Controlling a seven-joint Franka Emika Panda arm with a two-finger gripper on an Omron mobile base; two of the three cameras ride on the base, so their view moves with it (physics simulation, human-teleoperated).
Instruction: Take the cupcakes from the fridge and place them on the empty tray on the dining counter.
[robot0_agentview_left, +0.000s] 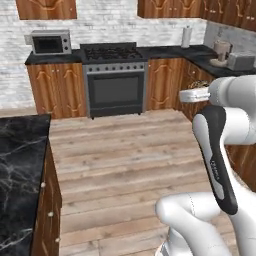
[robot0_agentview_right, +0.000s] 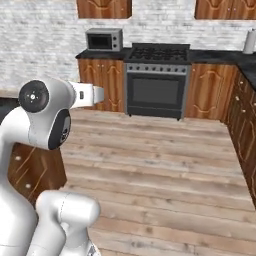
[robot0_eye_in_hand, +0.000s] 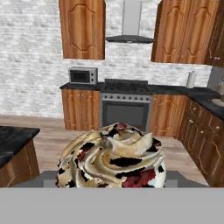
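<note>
In the hand view, going left to right, the black white-veined dining worktop (robot0_eye_in_hand: 13, 138) juts in at the left edge on its brown wooden base, and in the lower middle a cupcake (robot0_eye_in_hand: 114, 156) sits right up against the camera. Its pale swirled frosting, flecked with dark and red patches, faces the lens. It reads as a round, squat mound with no clear long axis, and its frosted top points up. Its base is cut off at the bottom of the view. The fingers show low on both sides of it. The cupcake lies just where the tool would close, so the tool appears to have it between fairly wide-set jaws, though the contact itself is not visible. Behind the cupcake stand the microwave (robot0_eye_in_hand: 83, 76) on the far wall counter, then the dark stove (robot0_eye_in_hand: 125, 105) under a steel range hood (robot0_eye_in_hand: 130, 26), then a white paper towel roll (robot0_eye_in_hand: 190, 79). In the left base view the dining worktop (robot0_agentview_left: 20, 170) fills the lower left, and the white arm (robot0_agentview_left: 220, 150) rises on the right above the plank floor (robot0_agentview_left: 125, 150).
</note>
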